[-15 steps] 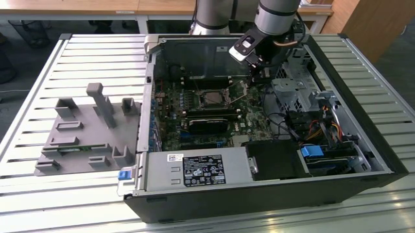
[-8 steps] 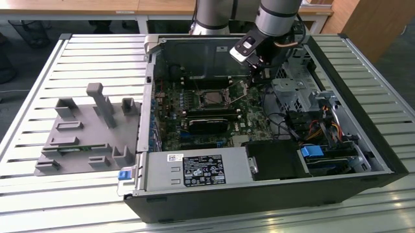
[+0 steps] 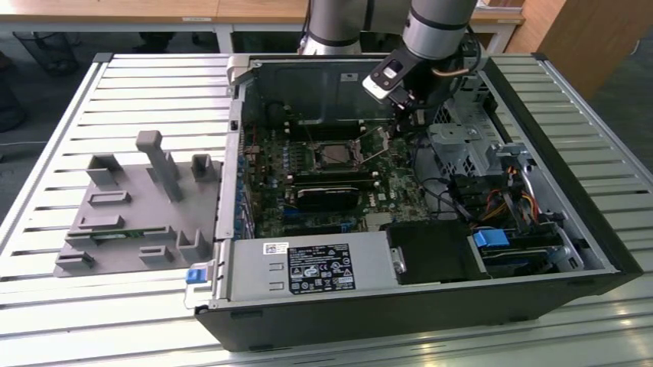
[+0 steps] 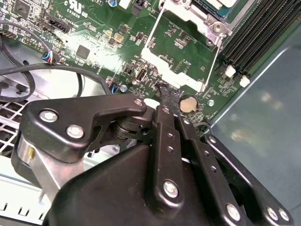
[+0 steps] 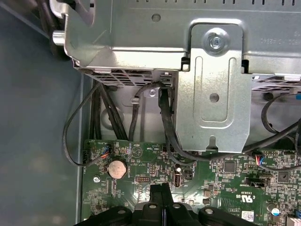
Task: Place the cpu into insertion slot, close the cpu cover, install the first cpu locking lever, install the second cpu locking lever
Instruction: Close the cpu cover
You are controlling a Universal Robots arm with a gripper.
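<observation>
Jaws of the gripper (image 4: 165,96) are pressed together, empty, just over the motherboard (image 4: 94,28) near the open cpu cover (image 4: 171,68). A careless descent could crush board components.

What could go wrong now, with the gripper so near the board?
1. The shut gripper sits at the edge of the open cpu cover; a slip might scrape the board's small parts or the coin battery beside it.
2. Black cables run onto the board close ahead and might snag the arm.
</observation>
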